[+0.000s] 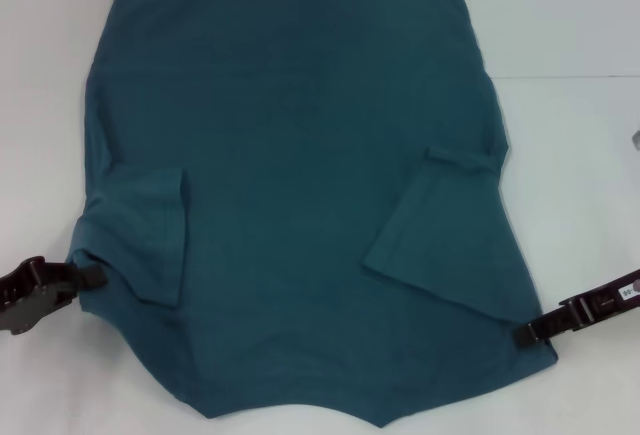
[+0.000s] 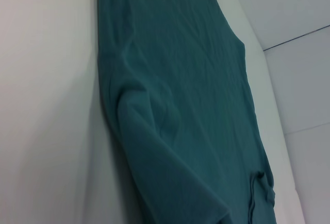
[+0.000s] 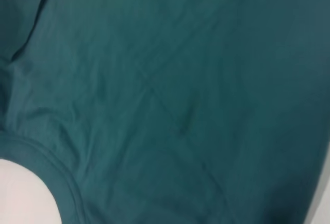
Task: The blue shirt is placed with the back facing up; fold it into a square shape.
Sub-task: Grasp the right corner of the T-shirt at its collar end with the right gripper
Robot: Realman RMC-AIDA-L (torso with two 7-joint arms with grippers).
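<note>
A large dark teal-blue short-sleeved cotton T-shirt (image 1: 300,155) lay spread flat on a plain white table (image 1: 580,155), seen from the robot's head camera looking down. Its plain back faced up; no lettering showed. The shirt filled most of the table's middle, with one straight edge at the far side and the nearer edge curving in a scooped neckline between two points close to the robot. Both short sleeves were folded inward onto the body of the shirt: the left sleeve (image 1: 150,235) lay as a flap near the left edge, and the right sleeve (image 1: 430,225) lay as an angled flap near the right edge.

The left gripper (image 1: 92,275), dark and mounted on a brownish-black arm, sat at the shirt's left edge, just below the folded left sleeve, touching the cloth where it bunched slightly. Its fingers looked pressed together on the fabric edge. The right gripper (image 1: 524,333), also dark, sat at the shirt's right edge near the lower corner, its tip touching the cloth. Whether its fingers were open or closed could not be told.

The left wrist camera showed the shirt (image 2: 180,105) stretching away over the white table (image 2: 46,105), with soft folds along its side. The right wrist camera was filled almost wholly by the teal cloth (image 3: 180,90), lightly creased, with a stitched curved hem and a patch of white table (image 3: 23,195) at one corner.
</note>
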